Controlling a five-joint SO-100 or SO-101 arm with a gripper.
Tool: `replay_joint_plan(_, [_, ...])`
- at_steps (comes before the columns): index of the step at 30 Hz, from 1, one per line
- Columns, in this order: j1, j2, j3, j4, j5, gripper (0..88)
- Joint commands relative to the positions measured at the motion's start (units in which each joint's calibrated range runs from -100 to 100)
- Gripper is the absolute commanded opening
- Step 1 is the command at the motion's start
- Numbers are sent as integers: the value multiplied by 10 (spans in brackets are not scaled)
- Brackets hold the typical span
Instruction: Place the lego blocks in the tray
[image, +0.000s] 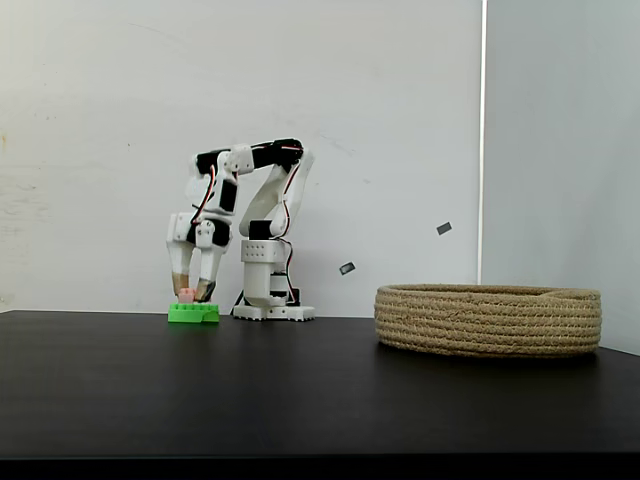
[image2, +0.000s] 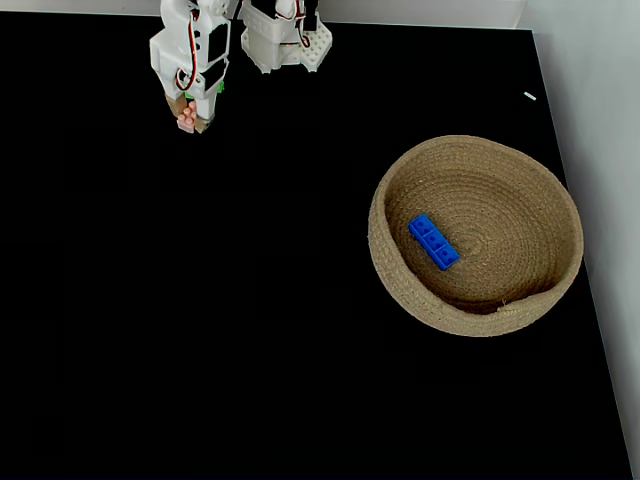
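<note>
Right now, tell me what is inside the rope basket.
From above, one blue lego brick lies inside the basket, left of its centre. In the side-on fixed view, the basket wall hides the inside entirely, so the brick cannot be seen there.

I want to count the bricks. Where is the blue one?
The blue brick lies inside the rope basket, on the right side of the fixed view from above, far from the gripper at the top left.
</note>
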Motion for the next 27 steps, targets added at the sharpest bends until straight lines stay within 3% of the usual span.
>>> replay_joint_plan(1, [-102, 0, -195, 64, -27, 0])
replay_joint_plan(6, [-254, 42, -309, 49, -65, 0])
replay_joint_plan(14, [-458, 129, -310, -118, -104, 0])
replay_joint_plan(26, [-573, 233, -345, -143, -151, 0])
replay_joint_plan(27, [-576, 240, -351, -136, -154, 30])
